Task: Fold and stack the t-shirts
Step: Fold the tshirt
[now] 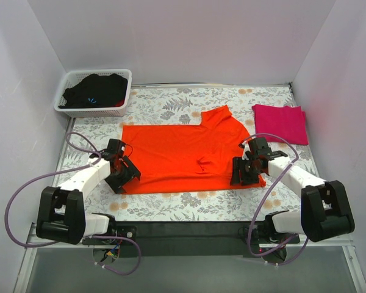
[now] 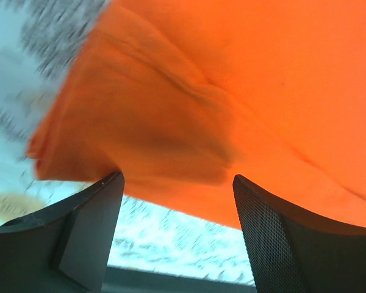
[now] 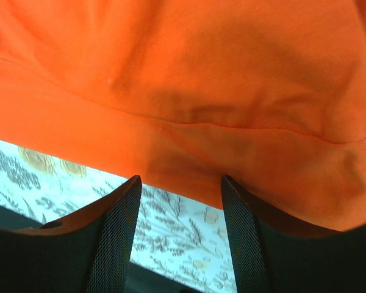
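Note:
The bright orange t-shirt [image 1: 183,152] lies spread on the floral table, with one sleeve sticking out toward the back. The magenta-pink t-shirt [image 1: 280,122] rests folded at the back right. My left gripper [image 1: 129,176] is at the orange shirt's near left corner. In the left wrist view that gripper [image 2: 177,180] is open, its fingertips [image 2: 113,183] at the cloth's edge [image 2: 171,122] and table showing between them. My right gripper [image 1: 241,174] is at the near right corner. The right wrist view shows it [image 3: 180,180] open too, tips at the hem [image 3: 189,146].
A white basket [image 1: 97,112] holding a dark garment [image 1: 97,88] stands at the back left. White walls close in the table on the left, right and back. The floral tablecloth [image 1: 171,204] runs in front of the shirt to the near edge.

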Controlling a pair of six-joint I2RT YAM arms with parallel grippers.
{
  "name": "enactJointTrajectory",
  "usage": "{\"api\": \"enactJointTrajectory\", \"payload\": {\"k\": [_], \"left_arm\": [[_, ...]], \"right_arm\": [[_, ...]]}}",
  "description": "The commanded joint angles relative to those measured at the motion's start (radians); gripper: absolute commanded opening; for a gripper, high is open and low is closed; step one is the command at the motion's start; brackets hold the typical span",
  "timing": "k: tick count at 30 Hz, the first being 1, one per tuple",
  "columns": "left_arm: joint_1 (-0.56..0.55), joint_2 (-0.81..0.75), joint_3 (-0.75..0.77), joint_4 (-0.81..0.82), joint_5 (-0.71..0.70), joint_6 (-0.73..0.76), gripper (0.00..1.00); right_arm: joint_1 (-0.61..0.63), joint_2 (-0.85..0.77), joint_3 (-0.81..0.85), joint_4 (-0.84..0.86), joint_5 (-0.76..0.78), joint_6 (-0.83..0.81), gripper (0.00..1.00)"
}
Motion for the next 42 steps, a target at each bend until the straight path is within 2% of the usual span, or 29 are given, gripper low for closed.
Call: {"api": "enactJointTrajectory", "payload": {"k": [1,4,6,9,10,15,19,23,31,36,42], "left_arm": [[0.006,-0.085,-0.014,-0.157,0.006,-0.009,0.67],[0.006,-0.158,0.061,-0.198,-0.053,0.014,0.71],[0.006,-0.159,0.153,-0.192,-0.115,0.041,0.76],[0.006,-0.120,0.230,-0.085,-0.146,0.136,0.79],[0.006,-0.104,0.238,-0.003,-0.158,0.194,0.80],[0.006,0.104,0.317,0.197,-0.178,0.391,0.81],[0.012,0.255,0.392,0.346,-0.258,0.524,0.78],[0.037,0.384,0.480,0.432,-0.201,0.589,0.75],[0.061,0.595,0.638,0.435,-0.164,0.597,0.70],[0.064,0.652,0.696,0.446,-0.156,0.595,0.69],[0.069,0.718,0.742,0.457,-0.176,0.613,0.67]], "right_arm": [[0.001,-0.049,-0.059,-0.158,-0.023,-0.024,0.53],[-0.001,-0.105,-0.001,-0.173,-0.039,-0.041,0.53],[-0.001,-0.110,0.117,-0.185,-0.011,-0.073,0.53],[-0.013,-0.046,0.311,-0.178,0.054,-0.135,0.52],[-0.016,-0.017,0.371,-0.178,0.097,-0.144,0.52],[-0.080,0.210,0.652,-0.149,0.093,-0.224,0.48],[-0.160,0.336,0.775,-0.104,0.010,-0.224,0.43],[-0.198,0.477,0.858,-0.090,0.007,-0.260,0.41],[-0.251,0.623,0.924,-0.047,-0.016,-0.303,0.39],[-0.252,0.704,0.984,-0.029,-0.027,-0.313,0.39],[-0.251,0.770,1.019,-0.026,-0.060,-0.296,0.34]]}}
